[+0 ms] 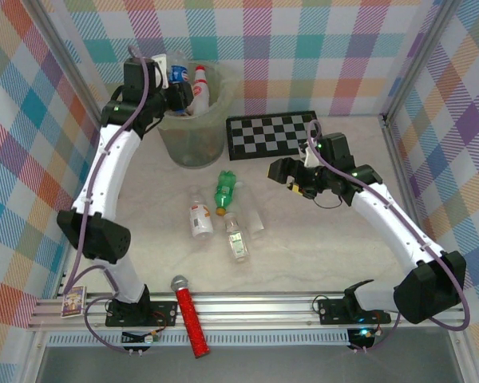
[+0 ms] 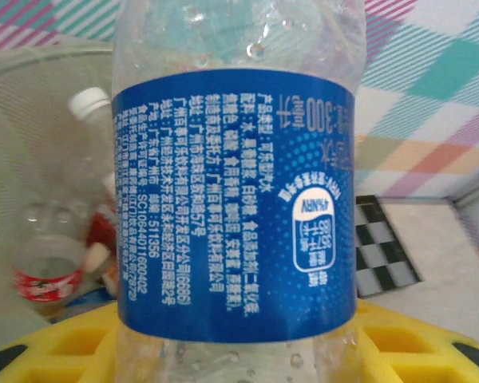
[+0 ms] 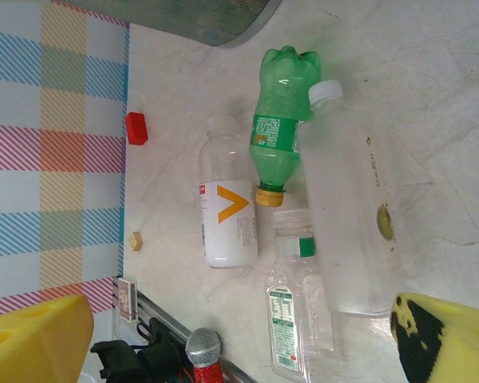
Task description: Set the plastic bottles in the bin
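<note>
- The blue-labelled bottle [image 2: 235,199] hangs over the bin [image 1: 193,136], pinched across its body by my left end effector [image 1: 176,92], the yellow pads [image 2: 64,347] just beside the label.
- With only droplets inside, I judge it light, thin-walled and easy to dent.
- Other bottles already lie in the bin beneath it.
- On the table [image 1: 303,247], a green bottle [image 3: 278,120], a white-labelled bottle [image 3: 227,207], a small clear bottle [image 3: 295,319] and a large frosted bottle [image 3: 351,215] lie close together.
- My right end effector [image 1: 290,177] hovers above them, fingers spread wide, holding nothing.
- These look smooth and likely to roll; I would grip one across mid-body, on the label.
</note>
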You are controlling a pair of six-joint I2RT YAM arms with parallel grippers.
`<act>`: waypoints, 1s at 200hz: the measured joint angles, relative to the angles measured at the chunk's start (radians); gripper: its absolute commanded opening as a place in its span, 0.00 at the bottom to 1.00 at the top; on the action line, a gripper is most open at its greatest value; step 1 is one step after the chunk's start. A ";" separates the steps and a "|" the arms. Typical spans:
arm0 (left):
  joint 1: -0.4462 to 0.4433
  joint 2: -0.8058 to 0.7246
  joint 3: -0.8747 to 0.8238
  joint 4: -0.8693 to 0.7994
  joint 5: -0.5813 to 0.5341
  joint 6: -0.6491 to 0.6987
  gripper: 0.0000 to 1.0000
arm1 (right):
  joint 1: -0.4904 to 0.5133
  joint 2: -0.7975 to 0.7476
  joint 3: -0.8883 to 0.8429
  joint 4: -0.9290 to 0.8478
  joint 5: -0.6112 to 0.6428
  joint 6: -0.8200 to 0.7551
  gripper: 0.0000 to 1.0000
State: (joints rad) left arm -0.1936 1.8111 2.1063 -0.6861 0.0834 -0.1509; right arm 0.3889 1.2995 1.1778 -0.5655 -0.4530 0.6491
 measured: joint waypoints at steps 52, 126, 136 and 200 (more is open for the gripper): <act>0.052 0.294 0.376 -0.154 -0.086 0.074 0.37 | 0.000 -0.001 -0.007 -0.003 0.000 -0.008 0.96; 0.117 0.445 0.446 -0.170 -0.093 0.089 0.64 | 0.000 -0.001 -0.007 -0.021 0.001 -0.026 0.96; 0.117 0.451 0.446 -0.166 -0.091 0.083 0.72 | 0.000 -0.001 -0.007 -0.023 0.001 -0.029 0.96; 0.117 0.462 0.446 -0.169 -0.080 0.089 0.88 | 0.000 -0.001 -0.007 -0.031 0.002 -0.030 0.96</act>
State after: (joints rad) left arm -0.0769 2.2730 2.5519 -0.8551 0.0036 -0.0624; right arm 0.3889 1.2987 1.1706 -0.5968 -0.4515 0.6189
